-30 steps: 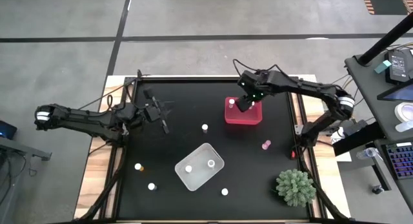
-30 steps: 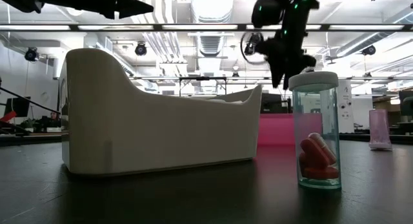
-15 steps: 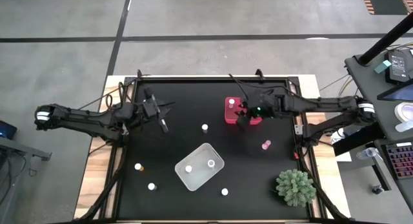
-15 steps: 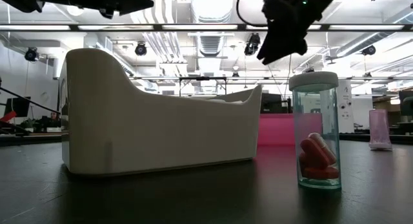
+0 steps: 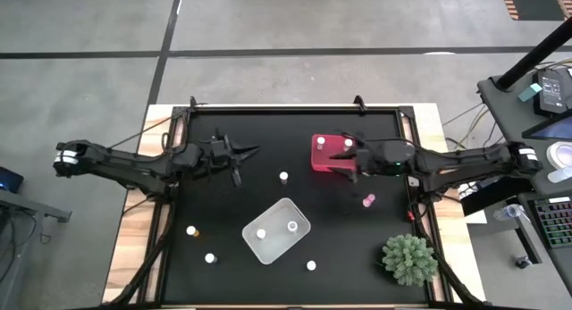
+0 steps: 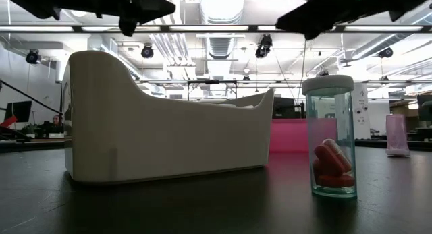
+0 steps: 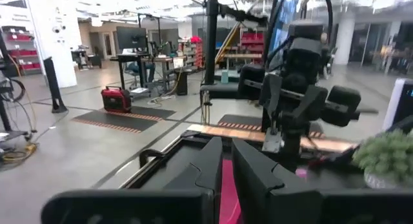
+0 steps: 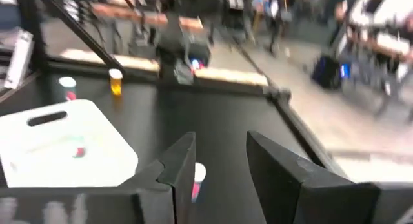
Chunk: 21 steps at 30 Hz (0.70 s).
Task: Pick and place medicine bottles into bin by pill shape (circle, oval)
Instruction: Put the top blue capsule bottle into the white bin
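Small white-capped medicine bottles stand about the black table: one [image 5: 283,177] in the middle, a pink one [image 5: 368,201] at the right, an orange one [image 5: 191,230], and two more [image 5: 210,257] [image 5: 312,265] near the front. The front one [image 6: 331,136] is teal with red oval pills. Two bottles stand in the white bin [image 5: 277,230] and two in the pink bin [image 5: 329,154]. My right gripper [image 5: 342,158] hovers level over the pink bin's right side, open and holding nothing [image 8: 219,153]. My left gripper [image 5: 250,152] hangs shut and bare [image 7: 227,150] over the table's left half.
A spiky green plant [image 5: 409,258] stands at the near right corner. A black frame rail [image 5: 295,109] runs round the table. Both arms reach in high above the table top, seen at the top of the low view [image 6: 135,5] [image 6: 324,11].
My right gripper has drawn back from above the pink bin's middle toward the table's right edge. It tipped up from pointing down to level while the arm folded back. My left gripper has rolled about its own axis and edged toward the table's right.
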Motion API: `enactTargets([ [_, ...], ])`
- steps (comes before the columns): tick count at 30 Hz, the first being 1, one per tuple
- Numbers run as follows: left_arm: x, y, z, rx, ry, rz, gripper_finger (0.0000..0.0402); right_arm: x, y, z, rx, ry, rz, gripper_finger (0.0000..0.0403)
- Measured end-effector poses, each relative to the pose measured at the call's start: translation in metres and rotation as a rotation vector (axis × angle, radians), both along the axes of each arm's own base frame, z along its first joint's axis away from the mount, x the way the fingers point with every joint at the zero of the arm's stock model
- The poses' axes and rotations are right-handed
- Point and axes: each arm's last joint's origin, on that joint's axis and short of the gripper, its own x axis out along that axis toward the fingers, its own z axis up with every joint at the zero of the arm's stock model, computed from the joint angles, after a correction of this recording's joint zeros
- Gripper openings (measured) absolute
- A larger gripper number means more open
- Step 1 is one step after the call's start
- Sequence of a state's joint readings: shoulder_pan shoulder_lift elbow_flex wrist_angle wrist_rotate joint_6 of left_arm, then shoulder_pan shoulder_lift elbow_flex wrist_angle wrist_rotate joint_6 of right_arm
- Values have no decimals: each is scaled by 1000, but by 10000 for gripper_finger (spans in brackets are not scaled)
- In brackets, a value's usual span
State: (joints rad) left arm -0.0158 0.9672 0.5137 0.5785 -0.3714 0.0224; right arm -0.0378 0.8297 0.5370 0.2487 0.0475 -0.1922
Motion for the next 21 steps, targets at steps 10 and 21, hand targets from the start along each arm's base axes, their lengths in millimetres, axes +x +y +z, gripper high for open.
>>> enactTargets([
  [10, 28, 0, 6, -114, -47, -14, 17, -47, 3, 9, -76, -191, 37, 97],
  [21, 75, -1, 20, -230, 116, -5, 17, -96, 7, 15, -115, -412, 83, 68],
])
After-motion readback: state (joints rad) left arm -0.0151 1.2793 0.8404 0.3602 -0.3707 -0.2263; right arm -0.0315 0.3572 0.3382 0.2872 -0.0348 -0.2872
